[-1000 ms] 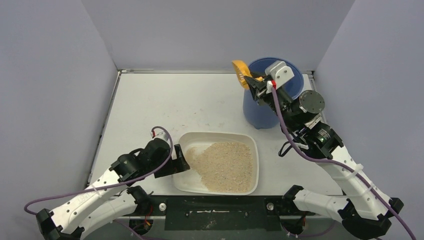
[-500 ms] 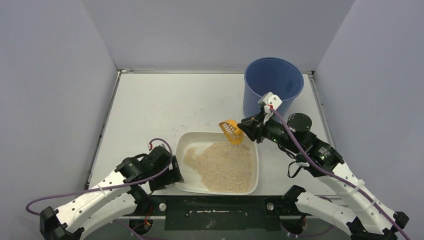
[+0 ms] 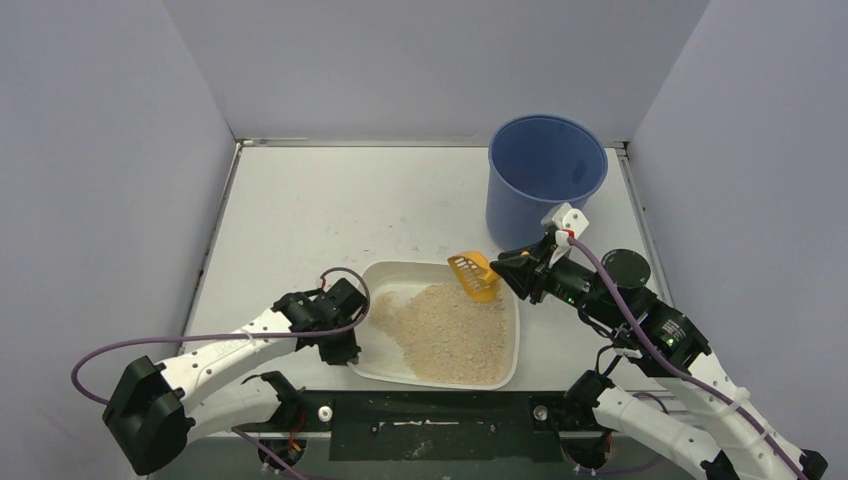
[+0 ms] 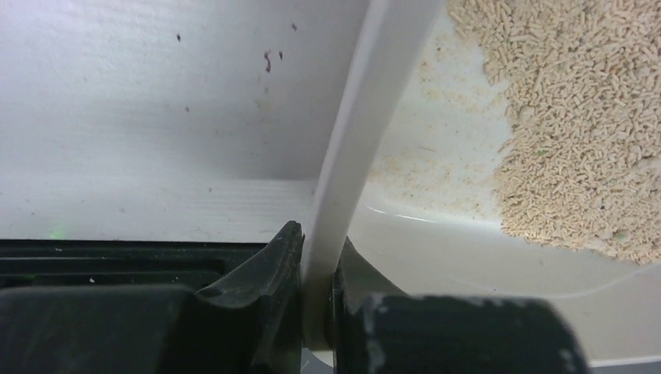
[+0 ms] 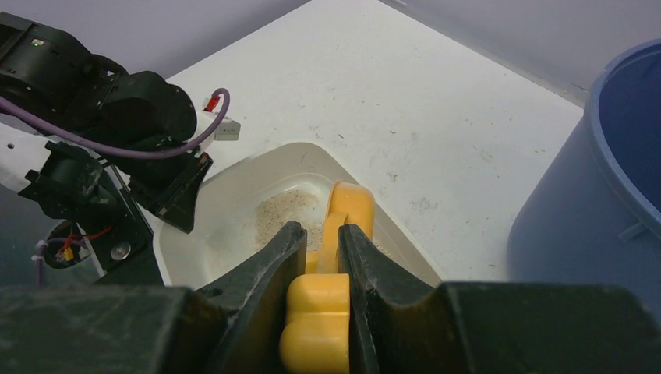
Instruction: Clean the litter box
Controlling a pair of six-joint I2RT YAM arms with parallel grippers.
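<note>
The right gripper (image 5: 319, 230) is clenched on the handle of the orange scoop (image 3: 472, 272), and the slotted head sticks out ahead of the fingers. The litter box (image 3: 372, 352) lies directly in front of this gripper and far below it. The scoop head hangs over the corner of the box nearest to the gripper, high above the edge of the beige litter (image 3: 450, 325); it does not touch the grains. The long axis of the box runs from one gripper toward the other, so the heap of litter stretches away from the scoop toward the left arm. The left gripper (image 4: 316, 312) grasps the thin side wall of the box at the opposite end, one finger outside the wall and one inside, with the litter ahead of it and to its right. The blue bucket (image 3: 545, 175) stands behind the right gripper, near it, on the white table (image 3: 330, 210). In my judgement the right arm is the one that must work, because it holds the tool and is nearest to the litter, and the coming move is to lower the scoop and push it forward along the box while the left gripper keeps the box from sliding.
</note>
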